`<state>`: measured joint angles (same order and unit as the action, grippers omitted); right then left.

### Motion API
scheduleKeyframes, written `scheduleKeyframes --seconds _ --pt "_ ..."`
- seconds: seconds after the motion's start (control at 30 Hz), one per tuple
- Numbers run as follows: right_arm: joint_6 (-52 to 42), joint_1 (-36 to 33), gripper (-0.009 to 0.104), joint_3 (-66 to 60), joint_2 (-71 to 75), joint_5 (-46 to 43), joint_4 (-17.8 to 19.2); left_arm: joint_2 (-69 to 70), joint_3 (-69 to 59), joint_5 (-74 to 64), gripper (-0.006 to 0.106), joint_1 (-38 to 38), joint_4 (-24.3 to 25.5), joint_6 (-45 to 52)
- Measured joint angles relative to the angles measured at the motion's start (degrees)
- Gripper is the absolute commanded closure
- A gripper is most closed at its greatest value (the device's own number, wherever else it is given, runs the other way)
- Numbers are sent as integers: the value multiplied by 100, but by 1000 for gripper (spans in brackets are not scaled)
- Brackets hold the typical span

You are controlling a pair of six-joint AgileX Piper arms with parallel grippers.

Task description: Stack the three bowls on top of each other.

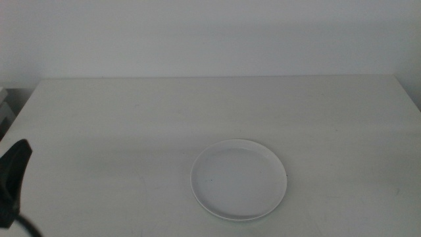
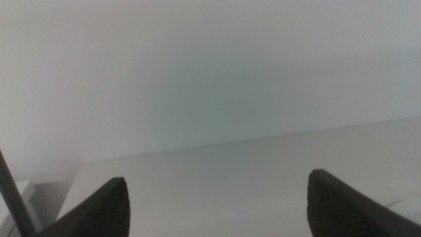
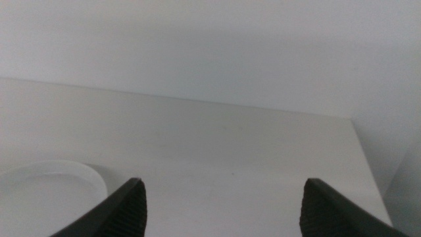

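One bowl (image 1: pixel 239 179) is all that shows on the table (image 1: pixel 131 118), a white shallow one lying flat, low and a little right of centre in the middle view. No grey or mint bowl can be seen in any view, so whether others sit nested under the white one I cannot tell; a faint second edge shows along its lower rim.

The left gripper (image 2: pixel 217 207) hangs at the lower left edge of the middle view, well apart from the bowl, jaws spread wide and holding nothing. The right gripper (image 3: pixel 223 207) is out of the middle view, its jaws likewise parted and empty, with the bowl's rim showing at the lower left of its wrist view. Both arms are moving, I'd say, clear of the bowl.
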<state>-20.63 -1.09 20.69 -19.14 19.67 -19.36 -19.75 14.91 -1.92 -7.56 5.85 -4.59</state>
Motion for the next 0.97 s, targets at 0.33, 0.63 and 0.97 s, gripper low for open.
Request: scheduleKeyframes --seconds 0.33,0.63,0.97 --pt "0 40 36 -984 1183 -48 890 1501 -1286 0 10 13 -646 2" --pt "0 40 36 -2168 1958 12 904 1933 -1663 -251 10 13 -831 6" --pt "0 40 36 -2230 1965 108 921 2038 -1663 -278 10 13 -831 6"
